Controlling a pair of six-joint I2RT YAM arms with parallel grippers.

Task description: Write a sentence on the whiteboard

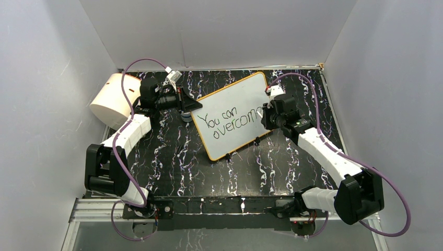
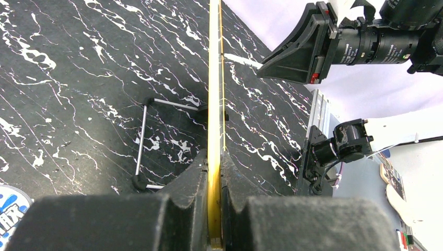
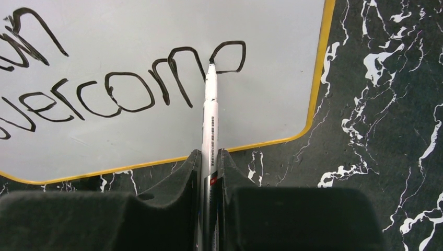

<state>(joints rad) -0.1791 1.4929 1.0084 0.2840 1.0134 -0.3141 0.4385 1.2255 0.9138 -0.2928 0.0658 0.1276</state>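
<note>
- The left gripper (image 2: 214, 175) is clamped on the yellow rim of the whiteboard (image 1: 237, 99), which sits on the marbled table (image 1: 172, 154) between the arms.
- The right gripper (image 3: 209, 159) pinches a marker (image 3: 210, 112), its tip touching the sentence (image 1: 230, 123) at the last letter of "overcome".

My bench (image 1: 172, 157) is a black slab veined with white marbling. At centre frame the glossy white rectangular whiteboard (image 1: 237, 94), rimmed in thin orange-yellow, rests on it by small black clip feet (image 1: 228, 156). A big cream cylinder (image 1: 112, 99) sits tilted at the bench's upper-left edge.
</note>
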